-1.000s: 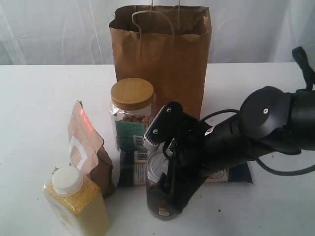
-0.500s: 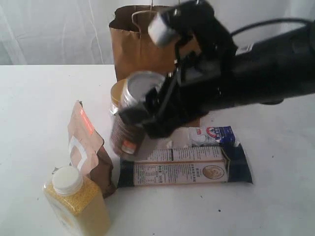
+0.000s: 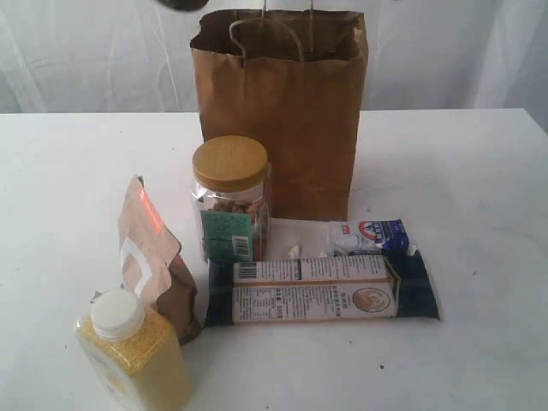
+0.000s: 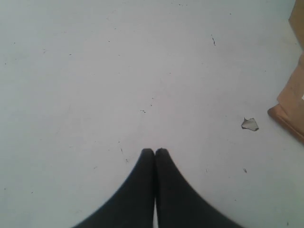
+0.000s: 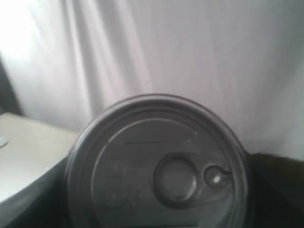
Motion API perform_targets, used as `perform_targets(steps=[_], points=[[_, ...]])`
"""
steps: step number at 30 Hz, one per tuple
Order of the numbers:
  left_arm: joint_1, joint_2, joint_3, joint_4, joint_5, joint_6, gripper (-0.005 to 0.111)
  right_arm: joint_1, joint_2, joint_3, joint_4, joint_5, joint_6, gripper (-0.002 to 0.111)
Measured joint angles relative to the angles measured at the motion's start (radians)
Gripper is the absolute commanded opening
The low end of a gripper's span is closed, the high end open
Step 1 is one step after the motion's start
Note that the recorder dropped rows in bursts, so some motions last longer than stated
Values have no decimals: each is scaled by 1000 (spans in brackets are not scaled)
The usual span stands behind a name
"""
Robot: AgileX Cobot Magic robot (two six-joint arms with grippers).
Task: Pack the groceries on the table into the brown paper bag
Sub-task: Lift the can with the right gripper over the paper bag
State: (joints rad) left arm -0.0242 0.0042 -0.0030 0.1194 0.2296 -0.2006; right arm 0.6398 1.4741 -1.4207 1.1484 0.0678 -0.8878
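Note:
The silver-lidded dark can [image 5: 159, 175] fills the right wrist view, with my right gripper [image 5: 156, 202] shut on it; dark fingers [image 5: 280, 190] flank its sides and the white curtain lies behind. In the exterior view that arm is out of sight, apart from a dark sliver [image 3: 180, 3] at the top edge. The brown paper bag [image 3: 282, 111] stands upright and open at the back. In front of it are the yellow-lidded jar [image 3: 229, 201], brown pouch [image 3: 154, 257], grain bottle [image 3: 133, 351], long packet [image 3: 321, 291] and small packet [image 3: 366, 235]. My left gripper [image 4: 155, 152] is shut and empty over bare table [image 4: 95, 71].
A small white crumb [image 4: 250, 124] lies on the table near a corner of the brown pouch [image 4: 292, 104] in the left wrist view. White curtains hang behind the table [image 3: 68, 171].
My right arm lifted the can from the table's front, swung it up past the bag's front, and has now left the exterior view. The other groceries have not moved.

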Motion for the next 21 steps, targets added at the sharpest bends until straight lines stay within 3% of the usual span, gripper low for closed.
perform_targets(steps=[6,10,21], points=[[0,0,0,0,0,0,0,0,94,-31,15,-307,-29,0],[0,0,0,0,0,0,0,0,124,-31,29,-420,-87,0],[0,0,0,0,0,0,0,0,222,-31,31,-307,-90,0]])
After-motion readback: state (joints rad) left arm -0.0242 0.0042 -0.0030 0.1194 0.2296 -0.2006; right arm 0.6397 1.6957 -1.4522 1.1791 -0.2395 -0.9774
